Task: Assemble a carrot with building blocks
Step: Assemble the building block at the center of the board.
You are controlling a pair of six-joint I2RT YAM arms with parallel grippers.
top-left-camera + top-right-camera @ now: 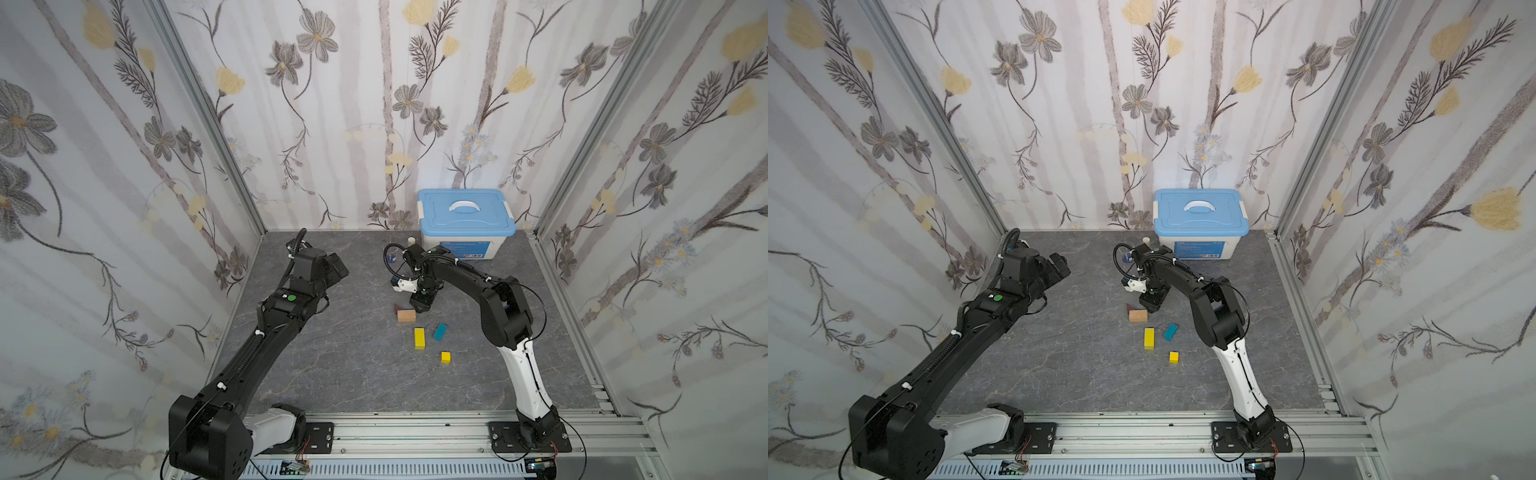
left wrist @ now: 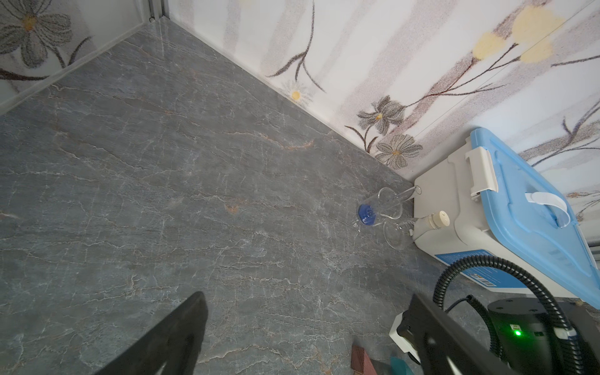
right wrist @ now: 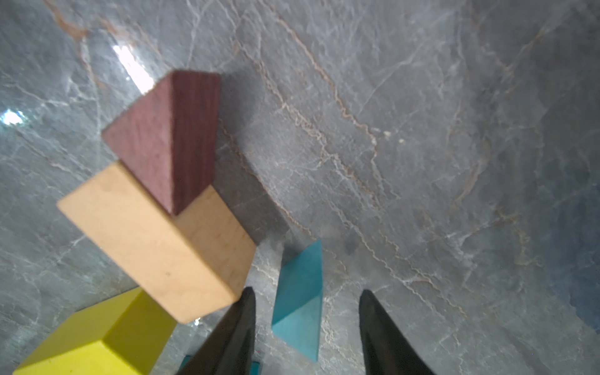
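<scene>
right claw spread astride the teal triangle, untouched on the worktop beside tan bar and maroon triangle — hidden under that claw in both top views. left claw spread.

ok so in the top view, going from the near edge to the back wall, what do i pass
yellow cube → yellow bar → tan bar → maroon triangle → blue-lidded box; teal bar overlaps the yellow bar's depth, so it is left out
</scene>
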